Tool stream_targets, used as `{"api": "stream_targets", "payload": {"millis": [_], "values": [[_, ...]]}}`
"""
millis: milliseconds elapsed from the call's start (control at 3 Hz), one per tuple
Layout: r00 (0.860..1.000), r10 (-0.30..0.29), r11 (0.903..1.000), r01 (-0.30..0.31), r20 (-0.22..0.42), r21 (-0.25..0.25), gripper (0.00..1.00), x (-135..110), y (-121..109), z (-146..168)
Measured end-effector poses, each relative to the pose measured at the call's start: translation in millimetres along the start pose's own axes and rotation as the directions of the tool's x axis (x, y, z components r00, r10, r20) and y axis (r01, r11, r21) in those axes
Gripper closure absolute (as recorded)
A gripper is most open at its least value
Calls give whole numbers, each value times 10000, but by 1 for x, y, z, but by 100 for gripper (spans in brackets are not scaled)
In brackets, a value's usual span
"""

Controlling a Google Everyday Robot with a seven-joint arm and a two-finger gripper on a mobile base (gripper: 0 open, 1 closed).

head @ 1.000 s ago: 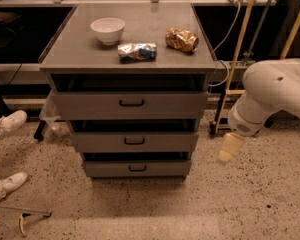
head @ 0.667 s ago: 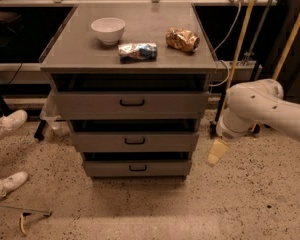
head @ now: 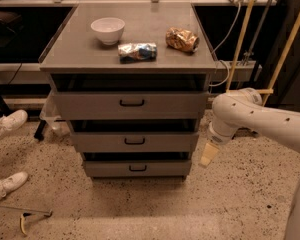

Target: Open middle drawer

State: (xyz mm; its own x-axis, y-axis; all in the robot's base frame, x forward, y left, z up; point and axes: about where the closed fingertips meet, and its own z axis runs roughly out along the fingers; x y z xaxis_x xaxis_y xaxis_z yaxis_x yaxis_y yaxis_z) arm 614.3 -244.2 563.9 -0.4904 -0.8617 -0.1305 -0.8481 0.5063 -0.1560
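Observation:
The middle drawer is the grey front with a small black bar handle between a taller top drawer and a narrower bottom drawer. All three fronts sit shut in the grey cabinet. My gripper hangs from the white arm just right of the cabinet, level with the gap between the middle and bottom drawers, apart from the handle and holding nothing.
On the cabinet top lie a white bowl, a blue-and-white snack bag and a brown snack bag. A person's white shoes are at the left on the speckled floor. Yellow poles and cables stand at the right.
The arm has swung left toward the cabinet and the gripper has moved closer to the drawers' right side. The drawers have not moved.

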Motion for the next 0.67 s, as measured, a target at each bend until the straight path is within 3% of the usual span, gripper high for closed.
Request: {"api": "stream_targets", "payload": {"millis": [333,667], "values": [[9975,-606,9979,598,371,236,0,-15,14,20],[9750,-1915,9801,1838,1123,751,0,-65,30,55]]}}
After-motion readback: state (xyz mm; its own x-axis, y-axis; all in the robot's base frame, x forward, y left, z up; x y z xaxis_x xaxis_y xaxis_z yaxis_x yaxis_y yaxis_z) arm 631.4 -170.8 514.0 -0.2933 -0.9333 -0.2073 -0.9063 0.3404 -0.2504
